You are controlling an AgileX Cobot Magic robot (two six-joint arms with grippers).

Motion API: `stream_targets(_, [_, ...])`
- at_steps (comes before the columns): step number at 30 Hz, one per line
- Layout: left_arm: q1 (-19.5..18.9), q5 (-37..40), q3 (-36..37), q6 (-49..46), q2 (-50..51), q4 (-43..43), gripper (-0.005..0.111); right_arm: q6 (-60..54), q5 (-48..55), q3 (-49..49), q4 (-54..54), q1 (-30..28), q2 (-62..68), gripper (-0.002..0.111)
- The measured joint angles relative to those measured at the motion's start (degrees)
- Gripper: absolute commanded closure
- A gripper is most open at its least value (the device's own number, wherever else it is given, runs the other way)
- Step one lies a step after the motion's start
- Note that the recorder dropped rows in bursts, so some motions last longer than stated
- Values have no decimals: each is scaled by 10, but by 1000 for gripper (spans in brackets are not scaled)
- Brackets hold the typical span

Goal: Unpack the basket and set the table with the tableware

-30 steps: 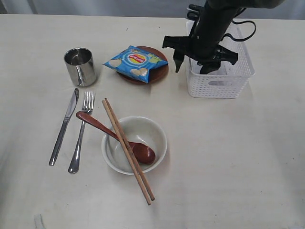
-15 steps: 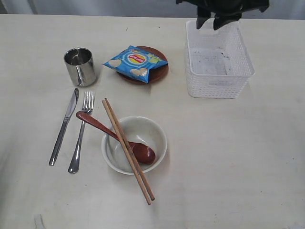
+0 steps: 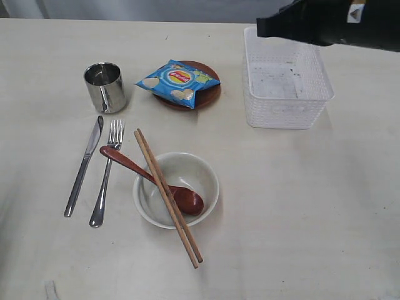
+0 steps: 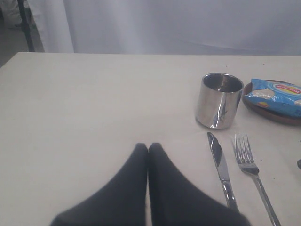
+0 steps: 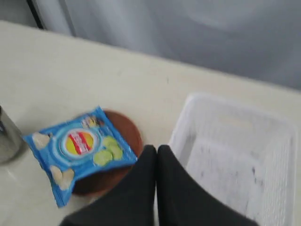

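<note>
A white rectangular plastic basket (image 3: pixel 284 114) with perforated sides stands at the far right of the pale beige tabletop (image 3: pixel 312 219), its floor in plain view. The right arm (image 3: pixel 337 25) shows in the exterior view as a dark, blurred bar over the basket's far rim. Its fingers cannot be made out there. In the right wrist view the right gripper (image 5: pixel 156 148) has its two black fingers pressed together with nothing between them.

A round brown plate (image 3: pixel 209 97) lies left of the basket with a blue chip bag (image 3: pixel 177 82) on it. A steel cup (image 3: pixel 105 87) stands upright further left. Nearer the camera, a steel knife (image 3: pixel 83 167) and steel fork (image 3: pixel 106 175) lie side by side. Beside them sits a pale speckled bowl (image 3: pixel 200 172). A reddish-brown wooden spoon (image 3: pixel 128 161) rests in it, handle over the rim, and a pair of wooden chopsticks (image 3: pixel 178 222) lies across it.

The left gripper (image 4: pixel 148 146) is clenched on nothing, above bare tabletop near the knife.
</note>
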State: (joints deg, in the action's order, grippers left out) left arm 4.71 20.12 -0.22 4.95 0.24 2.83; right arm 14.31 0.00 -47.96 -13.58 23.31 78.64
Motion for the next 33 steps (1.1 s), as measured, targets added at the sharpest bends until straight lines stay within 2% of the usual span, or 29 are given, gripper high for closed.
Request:
stream_targets(4, [0, 0, 0, 0, 0, 0, 107, -7, -39, 21, -9, -1, -86, 108])
stream_targets(13, [0, 0, 0, 0, 0, 0, 107, 21, 71, 24, 25, -1, -264, 108])
stream_targets(27, [0, 0, 0, 0, 0, 0, 107, 22, 77, 25, 28, -2, -429, 108])
stream_targets(30, [0, 0, 0, 0, 0, 0, 107, 22, 80, 25, 28, -23, -465, 108])
stream_targets(33, [0, 0, 0, 0, 0, 0, 107, 22, 80, 25, 30, -92, -500, 108])
